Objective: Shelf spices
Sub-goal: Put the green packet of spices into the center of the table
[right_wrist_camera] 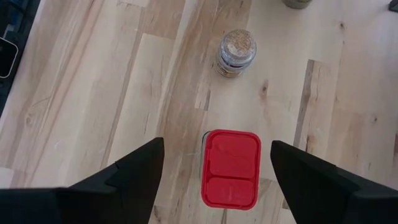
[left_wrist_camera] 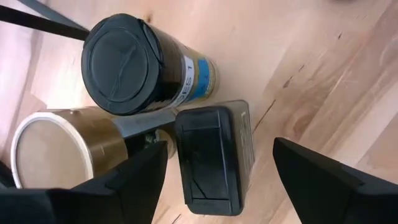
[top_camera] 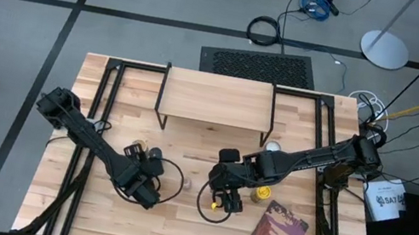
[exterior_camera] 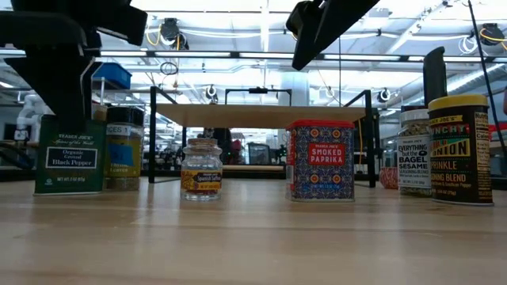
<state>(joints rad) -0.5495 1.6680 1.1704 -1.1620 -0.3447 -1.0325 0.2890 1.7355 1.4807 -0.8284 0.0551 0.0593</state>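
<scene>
With both grippers open, right gripper (right_wrist_camera: 214,171) over the paprika tin (right_wrist_camera: 231,168) and left gripper (left_wrist_camera: 217,180) over the pepper tin (left_wrist_camera: 208,158), you centre before closing.

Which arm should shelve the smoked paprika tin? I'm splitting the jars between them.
Right. The right hand hangs open straight above the red-lidded paprika tin; the left hand is open over the black pepper tin.

The pale plank table (right_wrist_camera: 93,74) is smooth, grained wood with a matt finish. The red rectangular paprika tin's lid (right_wrist_camera: 231,169) looks like glossy plastic — the small round jar (exterior_camera: 201,169) is clear glass.
</scene>
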